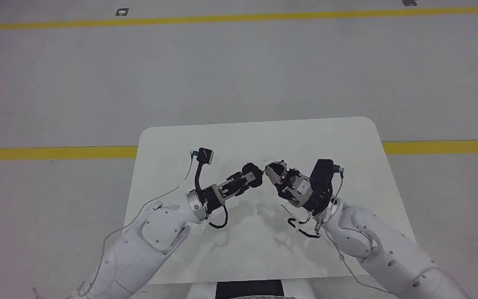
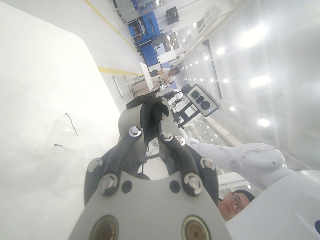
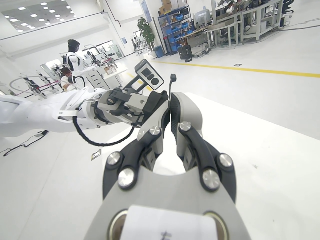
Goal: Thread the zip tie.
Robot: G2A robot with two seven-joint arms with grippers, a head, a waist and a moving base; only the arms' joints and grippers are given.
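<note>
Two spare ties (image 2: 72, 124) lie loose on the table (image 1: 336, 142). Arms meet mid-table, centre of top view. Right gripper (image 3: 170, 102) is clamped tight on the zip tie (image 3: 172, 81) — head sticking up past the fingertips. Left gripper (image 3: 158, 99) is tip-to-tip against it, fingers together — can't tell if it grips the tie.

Count, placed off table (image 1: 336, 149):
- table: one
- grippers: two, left gripper (image 2: 151, 108) and right gripper (image 3: 170, 101), both over table's middle
- zip tie (image 3: 172, 78): one, raised above table
- thin dark strips loose on table: two, first strip (image 2: 71, 125), second strip (image 2: 63, 147)
</note>
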